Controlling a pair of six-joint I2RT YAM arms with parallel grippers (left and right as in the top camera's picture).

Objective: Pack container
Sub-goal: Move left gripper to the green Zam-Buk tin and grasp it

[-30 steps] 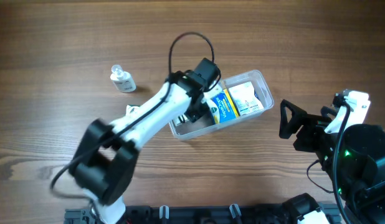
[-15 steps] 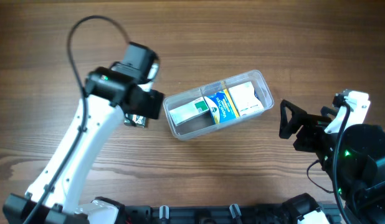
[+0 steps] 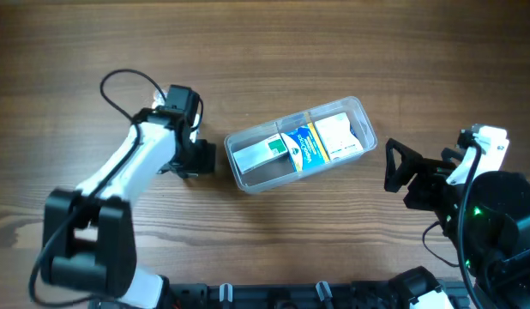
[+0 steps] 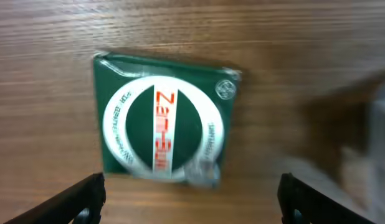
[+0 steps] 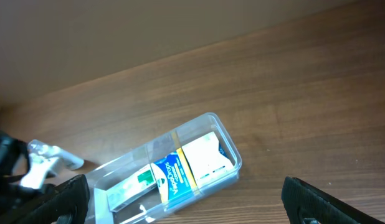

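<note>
The clear container point(image 3: 361, 120) lies at an angle in the middle of the table. It holds a green-and-white box point(image 3: 261, 155), a blue packet point(image 3: 304, 146) and a white box point(image 3: 338, 136). My left gripper point(image 3: 195, 160) is just left of the container, open. It hovers over a flat green box with a round white label point(image 4: 164, 121), which lies on the wood beyond its fingertips point(image 4: 86, 193). The overhead view hides that box under the gripper. My right gripper point(image 3: 400, 174) is open to the right of the container point(image 5: 205, 124), holding nothing.
The left arm point(image 3: 132, 167) stretches from the table's near left edge. The right arm's base point(image 3: 492, 223) fills the near right corner. A black cable point(image 3: 119, 81) loops above the left wrist.
The left gripper left the container, opened and swung left. It now hangs over the green box. The green-and-white box stays in the container. The right arm has not moved.
</note>
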